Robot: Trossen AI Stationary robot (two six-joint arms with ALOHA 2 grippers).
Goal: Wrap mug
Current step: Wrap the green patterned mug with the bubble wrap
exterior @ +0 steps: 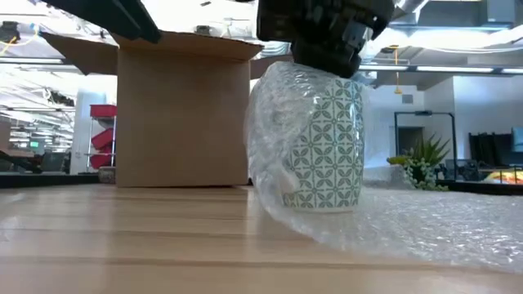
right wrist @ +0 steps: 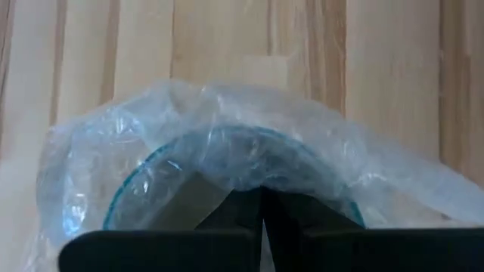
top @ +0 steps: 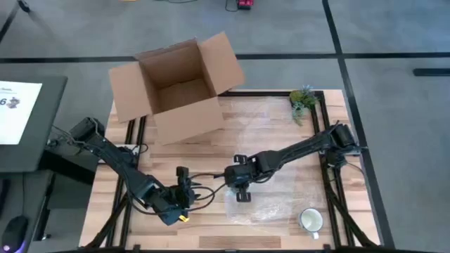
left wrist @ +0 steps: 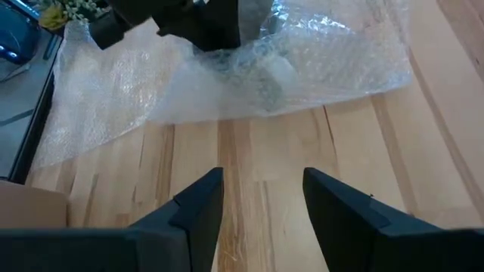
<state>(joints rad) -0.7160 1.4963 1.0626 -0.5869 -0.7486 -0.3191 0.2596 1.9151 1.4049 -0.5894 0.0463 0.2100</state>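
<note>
Two mugs are on your table: the patterned mug [exterior: 327, 143] stands upright near the middle, draped in bubble wrap [exterior: 425, 220], and a white mug [top: 311, 221] sits at the sheet's near right corner. Your right gripper [top: 242, 193] sits on the patterned mug's rim, fingers pressed together on the wrap (pinching it). Your left gripper [left wrist: 261, 204] hovers nearby, fingers spread, holding nothing.

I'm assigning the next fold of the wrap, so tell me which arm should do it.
Right, I'd judge. The right gripper is already on top of the patterned mug, its fingers pinched together on the bubble wrap at the rim. The left gripper sits apart on bare wood, fingers open and empty.
</note>
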